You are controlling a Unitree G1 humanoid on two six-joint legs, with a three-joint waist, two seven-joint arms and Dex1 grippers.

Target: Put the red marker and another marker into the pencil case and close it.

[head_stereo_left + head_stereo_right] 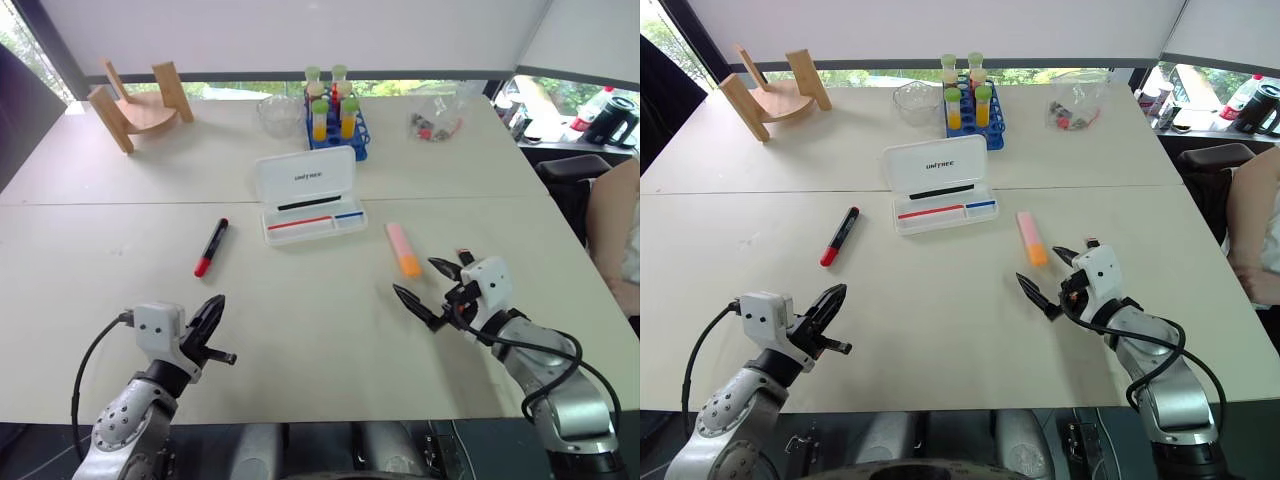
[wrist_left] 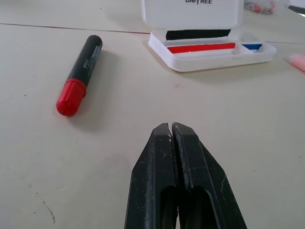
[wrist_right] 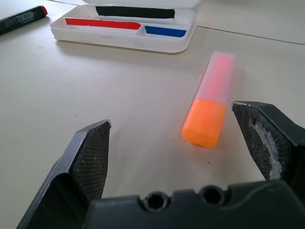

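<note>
Pencil case [image 1: 308, 197] is the landmark: white, hinged, lying open near the middle of the pale table [image 1: 300, 330], its lid [image 1: 305, 176] standing up on the far side with a small dark logo on it. Its tray faces the robot and shows a black strip along the back, a thin red stripe and a shorter blue stripe in front. No marker lies in the tray.

Beyond the case, toward the window, stands a blue rack [image 1: 337, 128] of tubes holding yellow-orange liquid under green caps, with a clear glass bowl [image 1: 277, 113] just to the rack's left. Far to the left of the case sits a curved wooden stand [image 1: 138, 108]; far to its right lies a clear bag [image 1: 437, 122] of small dark and red bits.

Left of the case and a little nearer the robot lies the red marker [image 1: 211, 247], black body with a red cap, cap end toward the robot. Right of the case lies the other marker [image 1: 403, 249], pale pink with an orange end nearest the robot.

The right gripper [image 1: 430, 289] hovers near that orange end, jaws spread wide and holding nothing. The left gripper [image 1: 215, 318] sits well short of the red marker, fingers [image 2: 183, 157] pressed together, empty.
</note>
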